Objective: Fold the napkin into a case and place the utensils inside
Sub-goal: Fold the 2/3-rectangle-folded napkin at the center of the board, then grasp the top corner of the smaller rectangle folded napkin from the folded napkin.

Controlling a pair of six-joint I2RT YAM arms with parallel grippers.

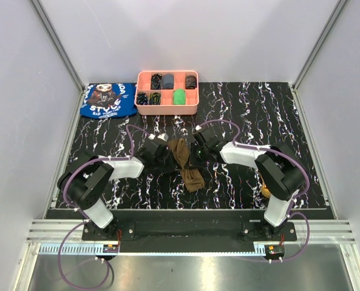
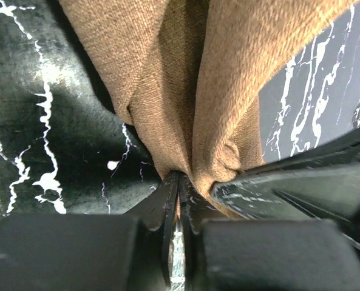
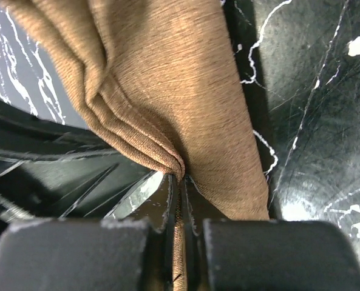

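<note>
The plain olive-brown soft cloth napkin [image 1: 189, 165] is bunched in long folds at the middle of the black white-veined table [image 1: 258, 121], pinched from both sides. The left gripper [image 2: 178, 180] is clamped tight on one gathered edge, and the right gripper [image 3: 180, 177] on another. Well behind them are a pink compartment tray [image 1: 166, 111] and a blue printed cloth [image 1: 108, 100]
</note>
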